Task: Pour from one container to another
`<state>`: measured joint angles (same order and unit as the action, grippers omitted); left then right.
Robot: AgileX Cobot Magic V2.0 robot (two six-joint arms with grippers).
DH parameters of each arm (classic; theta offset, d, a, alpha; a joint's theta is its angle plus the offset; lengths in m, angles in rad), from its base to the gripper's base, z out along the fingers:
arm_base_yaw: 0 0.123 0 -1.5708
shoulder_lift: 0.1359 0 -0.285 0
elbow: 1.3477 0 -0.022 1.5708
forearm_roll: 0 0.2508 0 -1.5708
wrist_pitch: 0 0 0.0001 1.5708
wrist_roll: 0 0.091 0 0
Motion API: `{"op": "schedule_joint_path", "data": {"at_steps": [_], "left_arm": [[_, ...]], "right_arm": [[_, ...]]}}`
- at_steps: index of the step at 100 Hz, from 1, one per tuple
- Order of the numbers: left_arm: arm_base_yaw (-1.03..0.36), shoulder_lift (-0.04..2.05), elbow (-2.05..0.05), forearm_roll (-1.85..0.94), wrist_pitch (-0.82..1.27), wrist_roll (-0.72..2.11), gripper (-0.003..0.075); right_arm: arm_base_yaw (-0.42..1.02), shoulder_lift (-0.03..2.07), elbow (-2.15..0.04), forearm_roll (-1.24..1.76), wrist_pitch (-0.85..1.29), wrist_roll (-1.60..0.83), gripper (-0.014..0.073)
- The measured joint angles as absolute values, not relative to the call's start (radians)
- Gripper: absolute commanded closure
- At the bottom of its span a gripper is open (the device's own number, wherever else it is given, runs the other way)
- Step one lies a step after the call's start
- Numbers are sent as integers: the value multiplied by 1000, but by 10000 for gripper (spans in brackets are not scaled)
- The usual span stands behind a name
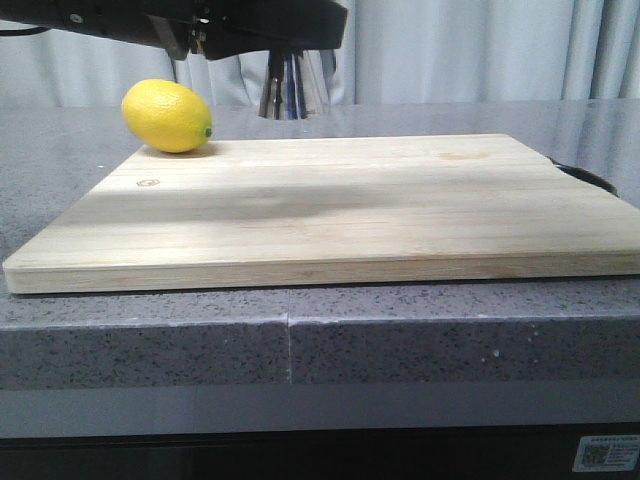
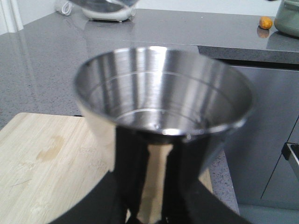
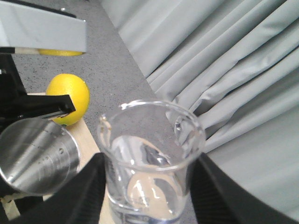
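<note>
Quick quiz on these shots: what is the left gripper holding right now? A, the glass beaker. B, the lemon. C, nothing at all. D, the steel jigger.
D: in the left wrist view the steel jigger stands clamped between that gripper's dark fingers, while the lemon lies on the cutting board and the glass beaker sits in the right gripper.
</note>
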<state>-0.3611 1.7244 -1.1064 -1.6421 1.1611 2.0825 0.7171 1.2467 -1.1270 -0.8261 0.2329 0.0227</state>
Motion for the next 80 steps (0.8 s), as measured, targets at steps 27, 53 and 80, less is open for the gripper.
{"op": "schedule_joint_path", "data": {"at_steps": [27,53,80], "left_arm": [[-363,1724,-1106,-1642,1161,2083,739],[-363,1724,-1106,-1642,1161,2083,739],[-363,1724,-1106,-1642,1161,2083,739]], "right_arm": [[717,1247,-1127,-828,236,8,388],[719,1247,-1127,-835,241,0,388],[719,1247,-1127,-853,245,0,388]]}}
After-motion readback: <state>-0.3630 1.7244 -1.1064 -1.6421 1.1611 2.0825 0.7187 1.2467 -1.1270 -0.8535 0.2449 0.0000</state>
